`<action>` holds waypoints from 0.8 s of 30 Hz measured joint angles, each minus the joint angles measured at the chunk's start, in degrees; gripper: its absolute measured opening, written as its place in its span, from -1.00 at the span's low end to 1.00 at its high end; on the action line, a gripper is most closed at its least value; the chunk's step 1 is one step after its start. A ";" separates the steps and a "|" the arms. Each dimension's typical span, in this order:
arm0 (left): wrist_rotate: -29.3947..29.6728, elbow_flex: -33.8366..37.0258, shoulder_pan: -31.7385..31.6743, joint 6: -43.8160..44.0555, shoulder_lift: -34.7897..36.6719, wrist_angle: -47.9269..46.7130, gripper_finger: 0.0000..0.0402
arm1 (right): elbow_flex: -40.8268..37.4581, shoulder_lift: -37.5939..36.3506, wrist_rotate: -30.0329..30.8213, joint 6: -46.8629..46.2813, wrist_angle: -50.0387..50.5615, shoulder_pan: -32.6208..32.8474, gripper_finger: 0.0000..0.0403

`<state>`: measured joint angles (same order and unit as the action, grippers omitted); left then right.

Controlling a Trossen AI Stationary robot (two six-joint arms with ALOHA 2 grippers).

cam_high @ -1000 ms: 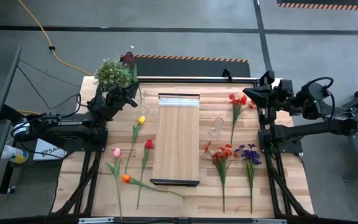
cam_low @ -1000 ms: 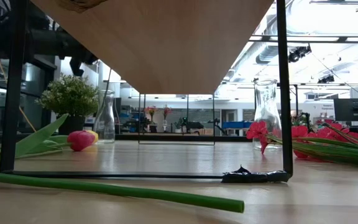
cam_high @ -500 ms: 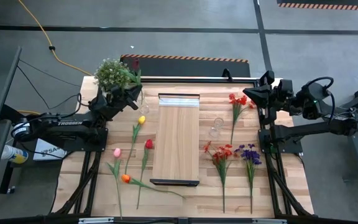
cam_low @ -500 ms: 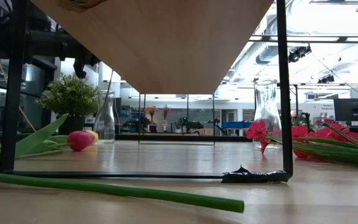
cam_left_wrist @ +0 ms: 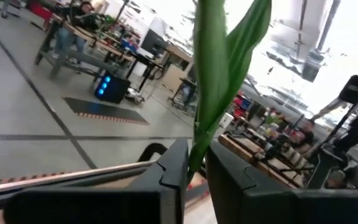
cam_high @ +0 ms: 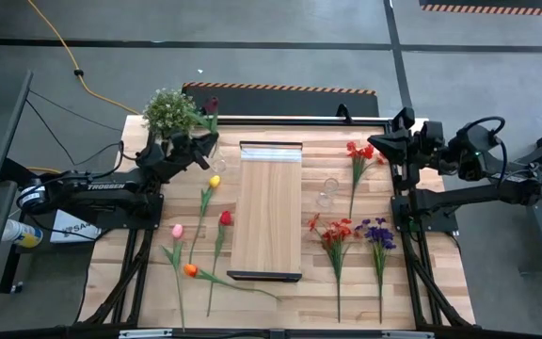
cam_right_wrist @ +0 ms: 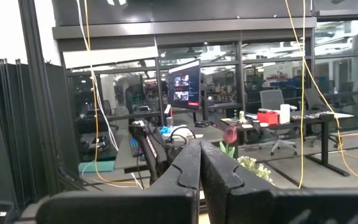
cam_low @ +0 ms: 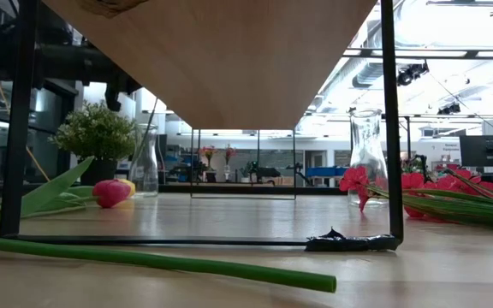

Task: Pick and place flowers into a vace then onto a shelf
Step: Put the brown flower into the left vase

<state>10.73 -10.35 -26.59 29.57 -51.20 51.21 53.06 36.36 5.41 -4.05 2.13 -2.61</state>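
My left gripper point(cam_high: 202, 144) is at the far left of the table, part open around a maroon tulip point(cam_high: 212, 104) whose head rises above it. The tulip's thin stem point(cam_low: 151, 120) runs down into a clear glass vase point(cam_low: 145, 162). The light wood shelf point(cam_high: 271, 207) stands mid-table on black legs. Yellow point(cam_high: 215, 181), pink point(cam_high: 177, 231), red point(cam_high: 225, 218) and orange point(cam_high: 189, 270) tulips lie to its left. Red sprays point(cam_high: 337, 231) and a purple cluster point(cam_high: 376, 231) lie to its right. My right gripper point(cam_high: 389, 141) waits raised at the far right, shut on nothing. My left gripper has the tulip's stem and green leaf point(cam_left_wrist: 197, 143) between its two fingers, partway up the flower. The fingers come nearly level from the table's left and lie across the stem. The flower stands tilted, its head above the fingers and its lower stem inside the vase.
A bushy potted plant point(cam_high: 170, 111) stands just behind my left gripper. A second glass vase point(cam_high: 326, 193) stands right of the shelf. One long green stem point(cam_low: 152, 261) lies across the near table in front of the shelf's legs point(cam_low: 389, 128).
My left gripper has stayed in place but turned at the wrist. The maroon tulip has tipped with it: its head has swung toward the table's right and near side, while the lower stem has stayed in the vase.
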 joint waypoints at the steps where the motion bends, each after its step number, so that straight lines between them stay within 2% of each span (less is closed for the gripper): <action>1: -0.07 0.00 0.00 0.83 0.00 -0.94 -0.51 | 0.00 0.00 0.00 0.00 0.00 0.00 -1.00; 10: -0.39 -0.02 -0.02 6.95 -0.02 -11.14 -0.27 | 0.00 0.01 -0.04 -0.02 0.00 0.00 -1.00; 18: -1.33 -0.02 0.00 6.90 0.11 -10.67 -0.10 | 0.00 0.02 -0.04 -0.02 0.00 0.00 -1.00; 24: -1.21 -0.02 -0.02 6.89 0.44 -10.73 -0.11 | 0.00 0.02 -0.04 -0.02 0.00 0.00 -1.00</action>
<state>9.51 -10.37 -26.61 36.45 -50.77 40.48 53.06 36.38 5.37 -4.08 2.13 -2.61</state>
